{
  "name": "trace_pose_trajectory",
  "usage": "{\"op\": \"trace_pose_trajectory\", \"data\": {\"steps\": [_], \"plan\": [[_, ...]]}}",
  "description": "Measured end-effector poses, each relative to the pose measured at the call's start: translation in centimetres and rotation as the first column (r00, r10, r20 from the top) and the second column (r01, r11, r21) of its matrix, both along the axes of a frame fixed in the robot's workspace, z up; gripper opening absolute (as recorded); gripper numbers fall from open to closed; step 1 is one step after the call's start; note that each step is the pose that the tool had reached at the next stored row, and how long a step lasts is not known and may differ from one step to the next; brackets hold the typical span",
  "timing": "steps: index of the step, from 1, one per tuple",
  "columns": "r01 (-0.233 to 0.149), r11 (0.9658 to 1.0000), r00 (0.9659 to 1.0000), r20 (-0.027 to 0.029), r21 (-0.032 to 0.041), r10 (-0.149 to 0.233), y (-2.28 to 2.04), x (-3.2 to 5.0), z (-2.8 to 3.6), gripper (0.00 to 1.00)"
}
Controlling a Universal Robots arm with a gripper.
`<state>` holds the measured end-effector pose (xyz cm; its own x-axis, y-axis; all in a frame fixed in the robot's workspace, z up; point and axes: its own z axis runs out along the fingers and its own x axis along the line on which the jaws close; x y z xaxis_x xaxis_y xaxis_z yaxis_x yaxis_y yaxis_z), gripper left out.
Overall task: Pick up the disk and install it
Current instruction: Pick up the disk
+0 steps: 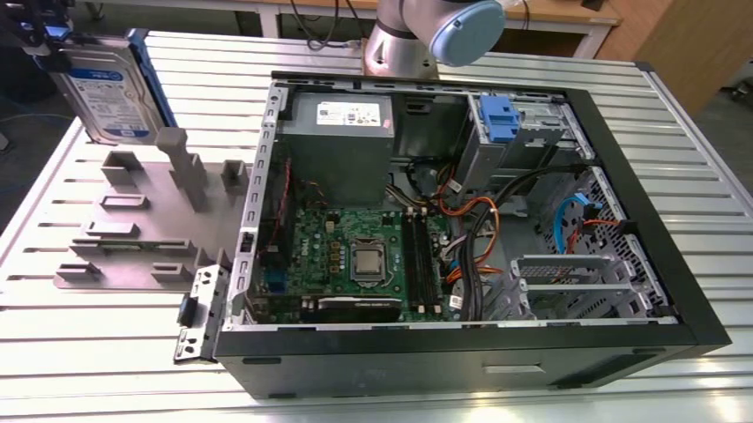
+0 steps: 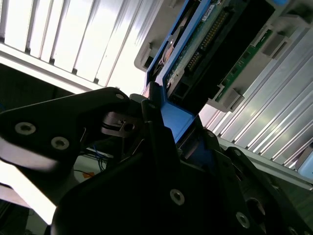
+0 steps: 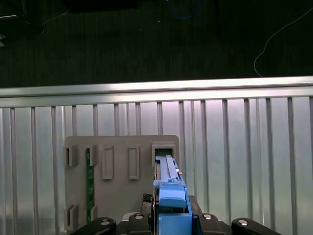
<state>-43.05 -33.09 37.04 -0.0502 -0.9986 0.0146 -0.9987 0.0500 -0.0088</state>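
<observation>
Well, desk [image 1: 106, 352]: ribbed metal slats carrying everything here; a dark floor lies beyond its edge in the first wrist view.
Case [image 1: 447, 357]: black computer tower lying on its side with the panel off, on the exterior view's right half of the desk; the green mainboard [image 1: 353, 256], cables and drive bays are exposed.
Arm [image 1: 436, 35]: my base joints stand behind the case.
Holder [image 1: 130, 229]: grey slotted block flat on the desk, just beside the case on the exterior view's left; in the first wrist view [image 3: 120, 196] it lies straight below me.
Disk [image 1: 104, 97]: silver drive with a blue-and-white label and a blue rail, held upright in the air over the far end of the holder and seemingly clear of it, well apart from the case's bays. In the first wrist view [image 3: 168, 181] I see it edge-on, its far end lined up with a holder slot. In the second wrist view [image 2: 205, 44] its connector side shows.
End effector [image 1: 41, 35]: clenched on the disk at its upper end; in the second wrist view [image 2: 166, 129] my black fingers pinch the blue rail from both sides.
Latch [image 1: 500, 119]: blue plastic piece on the case's upper bay.
Green board [image 3: 89, 181]: thin strip standing in another holder slot.
</observation>
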Motion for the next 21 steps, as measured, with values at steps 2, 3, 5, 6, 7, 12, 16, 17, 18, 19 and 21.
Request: {"op": "trace_pose_trajectory", "data": {"steps": [2, 3, 5, 6, 7, 12, 16, 17, 18, 19, 21], "plan": [[0.0, 1.0, 1.0, 0.0, 0.0, 0.0, 0.0, 0.0, 0.14, 0.36], [0.0, 1.0, 1.0, 0.0001, 0.0001, 0.0, 0.0, 0.0, 0.19, 0.36], [0.0, 1.0, 1.0, 0.0, 0.0, 0.0, 0.0, 0.0, 0.33, 0.36], [0.0, 1.0, 1.0, 0.0001, 0.0, 0.0, 0.0, 0.0, 0.38, 0.36], [0.0, 1.0, 1.0, 0.0002, 0.0001, 0.0, 0.0, 0.0, 0.43, 0.36], [0.0, 1.0, 1.0, -0.0001, 0.0, 0.0, 0.0, 0.0, 0.6, 0.36], [0.0, 1.0, 1.0, 0.0001, 0.0001, 0.0, 0.0, 0.0, 0.75, 0.36], [0.0, 1.0, 1.0, 0.0001, 0.0001, 0.0, 0.0, 0.0, 0.78, 0.36], [0.0, 1.0, 1.0, 0.0002, 0.0001, 0.0, 0.0, 0.0, 0.79, 0.36], [0.0, 1.0, 1.0, 0.0002, 0.0001, 0.0, 0.0, 0.0, 0.81, 0.36], [0.0, 1.0, 1.0, 0.0002, 0.0001, 0.0, 0.0, 0.0, 0.84, 0.36]]}}
